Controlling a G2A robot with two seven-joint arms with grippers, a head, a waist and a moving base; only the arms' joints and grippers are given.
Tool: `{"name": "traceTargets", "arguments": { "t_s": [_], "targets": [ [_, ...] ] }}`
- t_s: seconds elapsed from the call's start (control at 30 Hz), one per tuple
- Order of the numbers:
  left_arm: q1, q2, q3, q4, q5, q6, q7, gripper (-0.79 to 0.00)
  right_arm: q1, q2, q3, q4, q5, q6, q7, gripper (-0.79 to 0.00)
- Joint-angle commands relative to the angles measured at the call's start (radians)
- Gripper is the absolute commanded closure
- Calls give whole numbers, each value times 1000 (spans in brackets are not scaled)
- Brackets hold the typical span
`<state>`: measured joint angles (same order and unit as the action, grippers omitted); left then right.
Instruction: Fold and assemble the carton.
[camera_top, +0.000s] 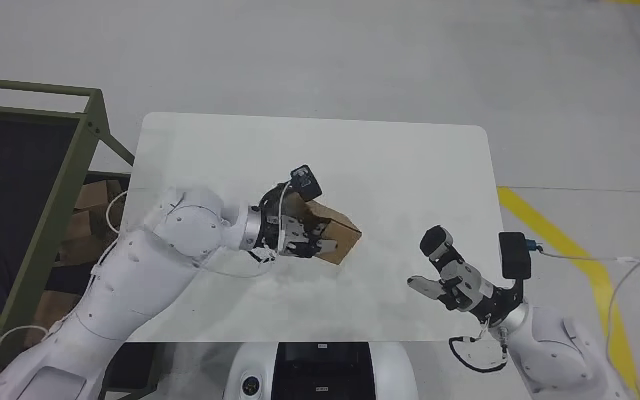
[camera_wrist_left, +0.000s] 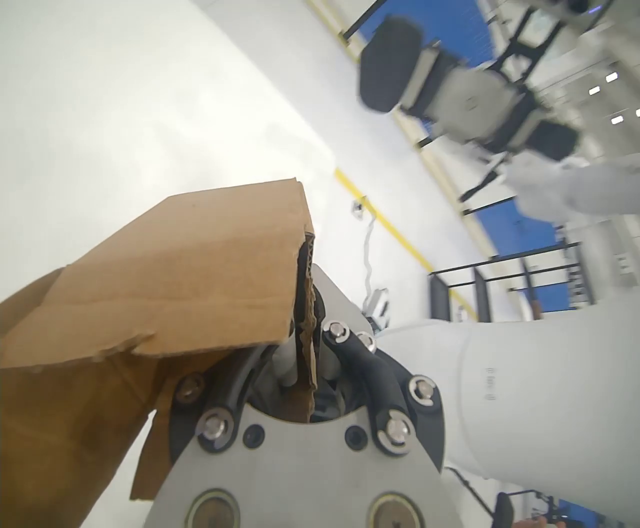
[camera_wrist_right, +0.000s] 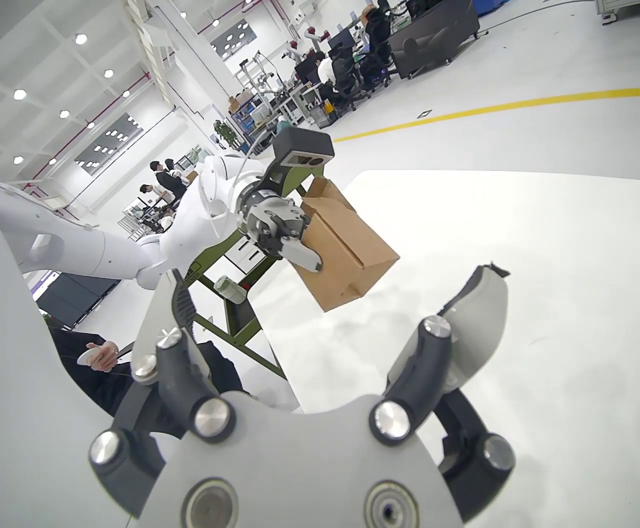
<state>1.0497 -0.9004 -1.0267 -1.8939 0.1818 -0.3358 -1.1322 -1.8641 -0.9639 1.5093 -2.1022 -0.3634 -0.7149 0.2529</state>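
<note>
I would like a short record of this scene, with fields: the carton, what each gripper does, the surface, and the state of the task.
carton: brown cardboard carton, box-shaped, tilted, flaps not closed
held by: left gripper, shut on the carton's side
other arm: right gripper, open, holding nothing, apart from the carton
surface: white table; the carton seems lifted above it
task state: assembly not yet done

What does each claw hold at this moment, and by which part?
The left claw grips the carton by a side wall, at the end nearest its wrist. The right claw is open and holds nothing.
</note>
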Motion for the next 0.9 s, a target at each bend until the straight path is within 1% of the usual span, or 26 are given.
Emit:
{"name": "traceTargets", "arguments": {
  "t_s": [0.0, 0.07, 0.23, 0.3, 0.4, 0.8, 0.83, 0.87],
  "targets": [
    [-17, 2, 6, 0, 90, -24, -34, 0, 0, 0, 0, 0, 0, 0, 0, -785],
    [-31, 4, 20, -5, 144, -50, -77, 0, 0, 0, 0, 0, 0, 0, 0, -785],
    [-74, 7, 63, -13, 237, -149, -193, 0, 0, 0, 0, 0, 0, 0, 0, -785],
    [-89, 8, 97, -27, 284, -147, -205, 0, 0, 0, 0, 0, 0, 0, 0, -785],
    [-117, 16, 165, -43, 379, -110, -242, 0, 0, 0, 0, 0, 0, 0, 0, -785],
    [-119, 17, 171, -44, 386, -104, -248, 0, 0, 0, 0, 0, 0, 0, 0, -785],
    [-113, 17, 172, -41, 397, -106, -224, 0, 0, 0, 0, 0, 0, 0, 0, -785],
    [-112, 17, 178, -39, 417, -128, -216, 0, 0, 0, 0, 0, 0, 0, 0, -785]
  ]
}}
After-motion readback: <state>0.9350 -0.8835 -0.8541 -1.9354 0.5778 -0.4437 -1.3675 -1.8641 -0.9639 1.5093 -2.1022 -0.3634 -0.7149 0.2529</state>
